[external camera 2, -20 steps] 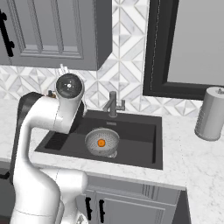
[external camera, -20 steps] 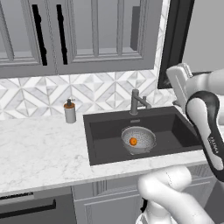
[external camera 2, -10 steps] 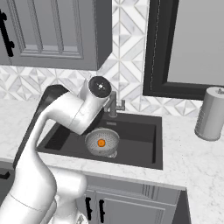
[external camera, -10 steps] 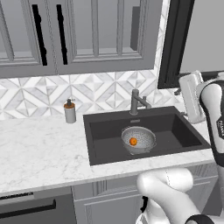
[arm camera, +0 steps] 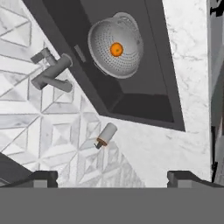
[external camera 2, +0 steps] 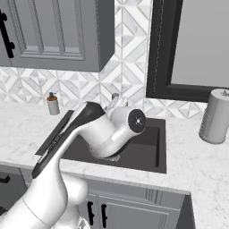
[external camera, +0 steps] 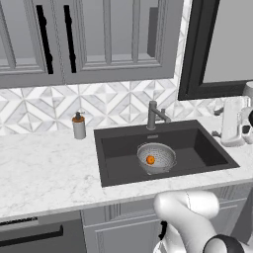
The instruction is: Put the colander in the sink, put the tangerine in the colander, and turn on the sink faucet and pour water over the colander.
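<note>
The silvery mesh colander [external camera: 157, 158] sits in the dark sink [external camera: 202, 148], slightly left of its middle. The orange tangerine [external camera: 150, 159] lies inside the colander. At the sink's back rim stands the grey sink faucet [external camera: 154, 116], with no water showing. My gripper [external camera: 216, 123] hangs open and empty above the sink's right end, apart from the faucet. In the hand view the colander [arm camera: 116, 45], the tangerine [arm camera: 116, 49] and the faucet [arm camera: 50, 70] lie far ahead of the open gripper [arm camera: 113, 179]. In the right base view my arm covers most of the sink [external camera 2: 152, 145].
A grey soap dispenser [external camera: 78, 126] with a brown pump stands on the white marble counter [external camera: 44, 173] left of the sink. A paper towel roll [external camera 2: 215, 116] stands on the counter to the right. Grey wall cabinets [external camera: 99, 39] hang above, and a dark-framed window [external camera: 222, 44] is at the right.
My arm has swung to the right, carrying the open hand from above the sink's right part out over its right end. The colander and tangerine have not moved.
</note>
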